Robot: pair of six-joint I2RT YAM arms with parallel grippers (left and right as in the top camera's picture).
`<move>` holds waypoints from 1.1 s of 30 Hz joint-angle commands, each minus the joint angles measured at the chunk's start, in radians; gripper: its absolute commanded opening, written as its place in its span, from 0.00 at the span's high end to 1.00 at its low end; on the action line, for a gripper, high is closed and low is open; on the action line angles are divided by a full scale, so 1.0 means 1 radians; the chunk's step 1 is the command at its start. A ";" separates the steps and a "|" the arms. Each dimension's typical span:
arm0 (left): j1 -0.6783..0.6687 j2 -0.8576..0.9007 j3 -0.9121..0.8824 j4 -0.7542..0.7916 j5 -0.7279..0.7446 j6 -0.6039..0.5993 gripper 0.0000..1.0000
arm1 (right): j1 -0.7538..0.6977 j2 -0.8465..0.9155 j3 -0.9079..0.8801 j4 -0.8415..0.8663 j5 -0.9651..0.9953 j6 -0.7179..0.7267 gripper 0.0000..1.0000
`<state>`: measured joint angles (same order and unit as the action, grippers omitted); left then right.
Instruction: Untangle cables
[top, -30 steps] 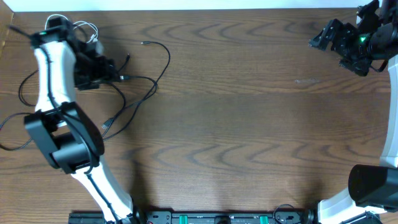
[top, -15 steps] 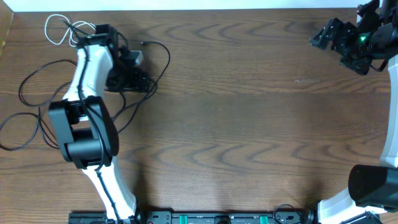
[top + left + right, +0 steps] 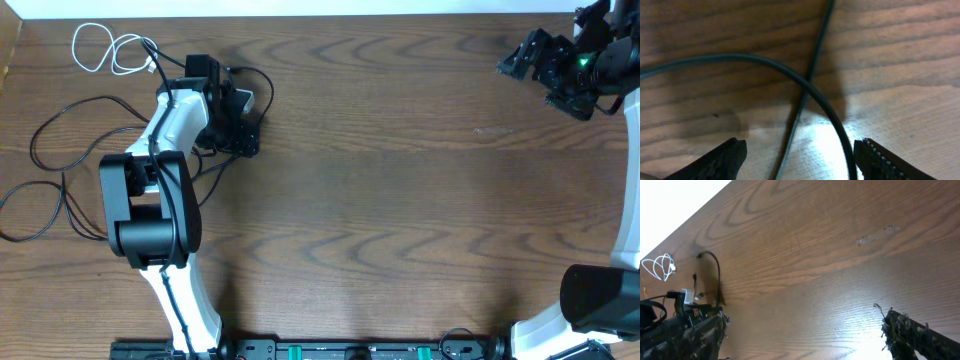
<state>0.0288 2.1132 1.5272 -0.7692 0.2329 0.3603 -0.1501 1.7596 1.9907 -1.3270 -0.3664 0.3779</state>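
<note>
Clearly the knot is not yet undone. The black cables (image 3: pixel 62 192) sprawl in loose loops over the left part of the table (image 3: pixel 400 200), and the short white cable (image 3: pixel 112 47) lies coiled by itself near the far left corner, apart from the black ones as far as the overhead view shows.

Look at the left wrist view: a thicker curved strand (image 3: pixel 765 60) and a thinner straight strand (image 3: pixel 818 45) cross one another flat on the wood. Which one lies on top I cannot tell for certain.

Your left gripper (image 3: pixel 800 152) hangs right over that crossing with its jaws spread wide, one on each side, grasping nothing. Judging by this, you are past the step of lining up on a crossing — the pick itself has begun.

The next move calls for care. Choose one strand only, away from the crossing point itself, so that the jaws do not pinch both at once. Come down low, since the cable is thin and hugs the table. Then draw it off to open wood on the right — slowly, so the other loops do not drag along.

Your right gripper (image 3: pixel 522 60) sits far off at the far right corner, jaws apart and empty, well away from every cable. It could pin a strand if you bring it over.
</note>
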 commanded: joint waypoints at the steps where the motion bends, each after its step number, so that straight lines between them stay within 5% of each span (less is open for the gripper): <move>1: 0.000 0.008 -0.029 0.038 -0.018 0.013 0.29 | 0.008 -0.013 0.013 0.000 0.001 -0.016 0.01; 10: -0.003 0.008 -0.097 0.082 -0.018 0.013 0.39 | 0.008 -0.013 0.013 0.000 0.001 -0.016 0.01; 14: -0.013 0.008 -0.124 0.105 -0.072 0.013 0.62 | 0.008 -0.013 0.013 0.000 0.001 -0.016 0.01; 22: -0.085 0.008 -0.149 0.105 -0.198 0.012 0.81 | 0.008 -0.013 0.013 0.000 0.001 -0.016 0.01; 24: -0.100 0.008 -0.149 0.105 -0.200 0.012 0.92 | 0.008 -0.013 0.013 -0.001 0.001 -0.016 0.01; 33: -0.110 -0.047 -0.148 -0.045 -0.196 0.000 0.93 | 0.008 -0.013 0.013 -0.002 0.001 -0.016 0.01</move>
<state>-0.0750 2.0792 1.4231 -0.7273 0.0269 0.3668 -0.1501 1.7596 1.9907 -1.3273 -0.3664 0.3779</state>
